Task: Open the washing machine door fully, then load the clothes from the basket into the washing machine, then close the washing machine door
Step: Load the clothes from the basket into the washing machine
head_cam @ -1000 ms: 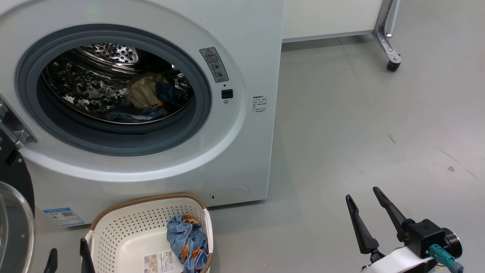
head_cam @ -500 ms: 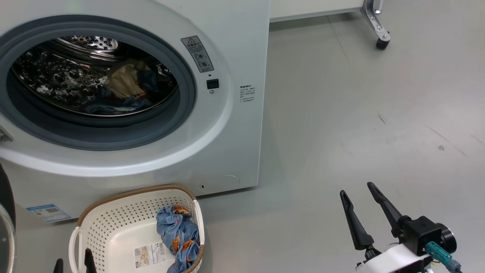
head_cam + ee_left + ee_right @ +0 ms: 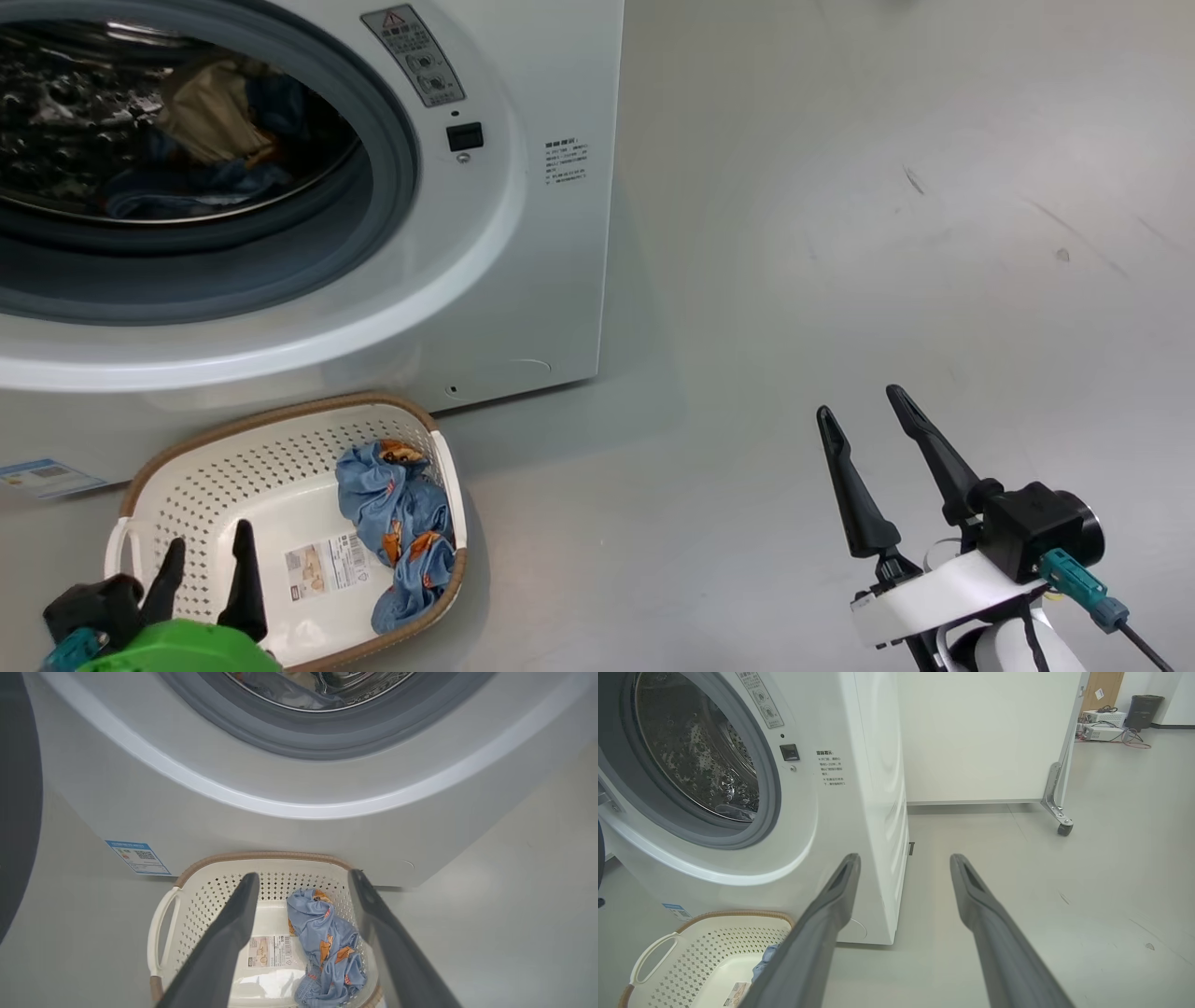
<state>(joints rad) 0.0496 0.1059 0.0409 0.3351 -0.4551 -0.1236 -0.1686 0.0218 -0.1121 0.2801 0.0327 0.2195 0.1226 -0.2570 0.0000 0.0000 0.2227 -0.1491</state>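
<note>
Over the basket (image 3: 201, 905), your left tool (image 3: 303, 875) is hovering with jaws apart, so you are best moving right, then lowering onto the blue clothes (image 3: 327, 942) bunched, seemingly one piece, along its right wall.

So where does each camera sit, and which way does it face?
Head view: on the head, looking down at the washing machine, the basket and floor; left gripper lower left, right gripper lower right.
Left wrist view: on the left wrist, looking down between its own fingers at the clothes in the basket.
Right wrist view: on the right wrist, low, facing the washing machine and a wheeled panel past its own fingers.
Shared: all three show the basket and washing machine.
</note>
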